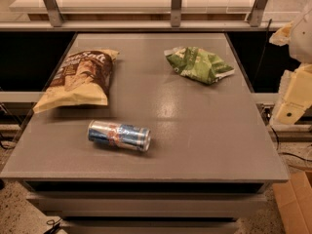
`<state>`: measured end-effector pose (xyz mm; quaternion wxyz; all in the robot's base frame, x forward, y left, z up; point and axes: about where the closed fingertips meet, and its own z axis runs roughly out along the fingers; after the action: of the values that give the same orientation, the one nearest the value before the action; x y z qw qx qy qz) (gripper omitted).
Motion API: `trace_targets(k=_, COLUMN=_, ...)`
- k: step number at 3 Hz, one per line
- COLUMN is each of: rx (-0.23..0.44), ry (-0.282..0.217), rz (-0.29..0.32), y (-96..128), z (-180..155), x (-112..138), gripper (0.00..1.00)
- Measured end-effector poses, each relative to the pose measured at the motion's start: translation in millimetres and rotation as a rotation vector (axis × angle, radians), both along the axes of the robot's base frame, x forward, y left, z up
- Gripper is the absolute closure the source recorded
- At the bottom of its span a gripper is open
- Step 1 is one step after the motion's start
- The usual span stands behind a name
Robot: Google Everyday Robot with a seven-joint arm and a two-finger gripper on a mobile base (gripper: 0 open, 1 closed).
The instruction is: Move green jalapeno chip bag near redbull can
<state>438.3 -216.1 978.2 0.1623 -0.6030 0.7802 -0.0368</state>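
The green jalapeno chip bag [199, 65] lies crumpled on the far right part of the grey table [195, 140]. The redbull can [119, 135] lies on its side at the front left, well apart from the green bag. My gripper [292, 99] shows as a pale cream part of the arm at the right edge of the view. It is beyond the table's right side, level with the green bag and clear of it. It holds nothing that I can see.
A larger brown-and-tan chip bag [78, 79] lies at the far left of the table, just behind the can. A metal rail with posts [175, 6] runs behind the table. A cardboard box [295, 204] sits on the floor at the front right.
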Motion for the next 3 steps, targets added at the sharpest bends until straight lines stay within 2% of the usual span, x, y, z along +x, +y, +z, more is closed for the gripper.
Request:
trace_targets(k=1, rx=0.004, ry=-0.004, rz=-0.001, y=0.2, z=0.8, x=1.1, gripper=0.00)
trace_targets(k=2, rx=0.037, ry=-0.026, rz=-0.011, y=4.1, z=-0.3, x=28.2, gripper=0.00)
trace_targets(k=3, rx=0.082, ry=-0.031, rz=-0.034, y=11.9, z=-6.8, x=66.8, gripper=0.00)
